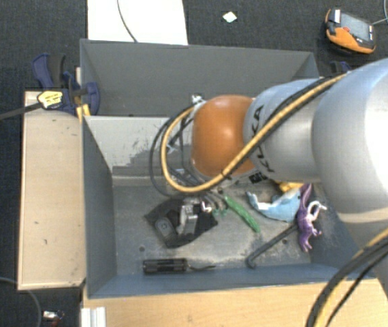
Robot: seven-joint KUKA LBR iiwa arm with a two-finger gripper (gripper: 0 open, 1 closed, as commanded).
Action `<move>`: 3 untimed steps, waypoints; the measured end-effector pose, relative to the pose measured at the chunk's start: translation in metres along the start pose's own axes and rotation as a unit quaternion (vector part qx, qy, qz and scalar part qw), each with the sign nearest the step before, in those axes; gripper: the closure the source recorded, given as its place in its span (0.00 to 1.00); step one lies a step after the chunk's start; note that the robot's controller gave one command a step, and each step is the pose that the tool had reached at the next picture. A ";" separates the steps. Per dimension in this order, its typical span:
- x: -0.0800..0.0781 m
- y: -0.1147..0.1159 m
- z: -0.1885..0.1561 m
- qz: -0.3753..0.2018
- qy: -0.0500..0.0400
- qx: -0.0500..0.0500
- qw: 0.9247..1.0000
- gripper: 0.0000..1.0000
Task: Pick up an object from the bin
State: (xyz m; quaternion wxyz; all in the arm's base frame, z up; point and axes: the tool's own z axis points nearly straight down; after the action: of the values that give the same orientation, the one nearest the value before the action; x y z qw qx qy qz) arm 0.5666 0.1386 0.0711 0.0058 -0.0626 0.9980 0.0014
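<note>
Hand (pixel 192 215), low in the grey metal bin (pixel 99 203) under the arm's orange wrist cover: it hangs on or just above a flat black angular plastic piece (pixel 170 229) lying at 9 o'clock on the bin floor. From where I stand I cannot tell whether it is spread or pinching. Nothing appears lifted, so the grasp and raise seem yet to be made. At the hand's 3 o'clock lies a thin green stick (pixel 243 214); at 6 o'clock, a slim black pen-like bar (pixel 167 266).
</note>
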 end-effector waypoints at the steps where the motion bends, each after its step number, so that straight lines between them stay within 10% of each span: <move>1: 0.007 -0.007 0.000 0.009 0.001 0.000 1.000 0.00; 2: 0.005 -0.006 -0.001 0.008 -0.001 -0.001 1.000 0.00; 3: 0.004 -0.007 -0.002 0.012 -0.002 -0.001 1.000 1.00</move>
State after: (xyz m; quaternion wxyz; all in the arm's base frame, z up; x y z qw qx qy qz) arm 0.5631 0.1312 0.0731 0.0078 -0.0506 0.9987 0.0023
